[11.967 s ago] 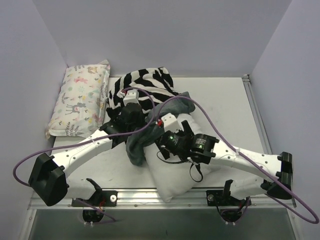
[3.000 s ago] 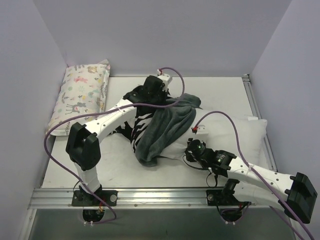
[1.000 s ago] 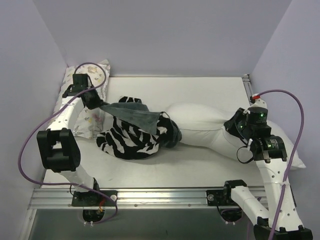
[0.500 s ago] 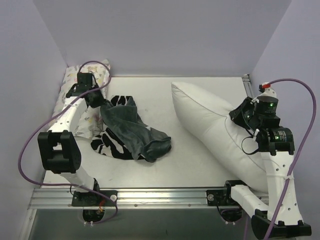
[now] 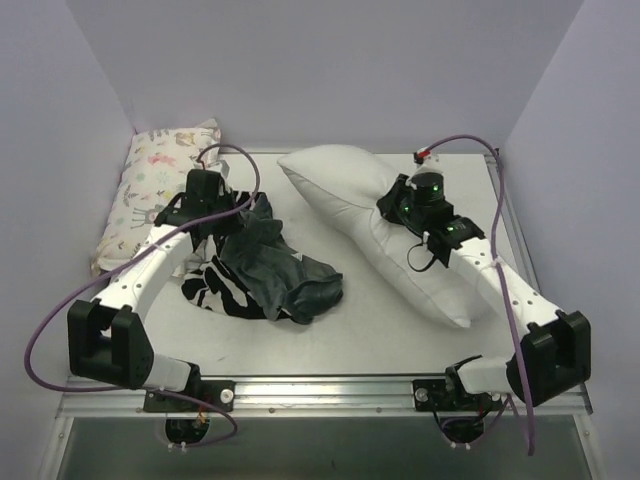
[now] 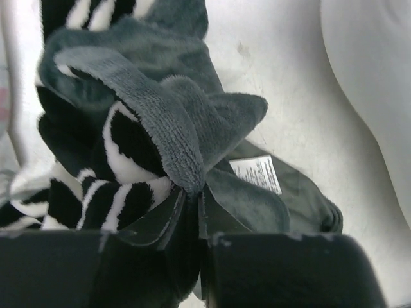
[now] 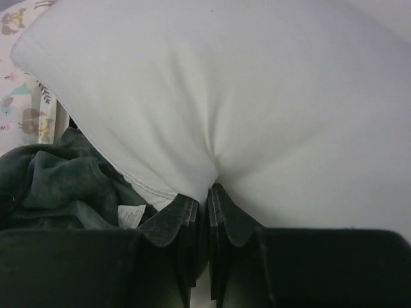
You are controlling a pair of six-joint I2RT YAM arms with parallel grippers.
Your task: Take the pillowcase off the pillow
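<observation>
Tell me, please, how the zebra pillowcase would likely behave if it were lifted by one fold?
Probably floppy: the pillowcase lies in a crumpled heap, so it should drape and trail from the left tool pinching one fold. Its plush grey side looks grippy, so slipping seems unlikely. With the pillow out, it is probably light for its bulk.

Soft even overhead light, faint shadows, wrist views dimmer, slightly blurred

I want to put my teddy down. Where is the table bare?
The table is bare along the near edge, between the pillowcase, the pillow and the front rail. A smaller bare patch lies far right, behind the pillow. The left is crowded: pillowcase, left arm and animal-print pillow sit close together.
</observation>
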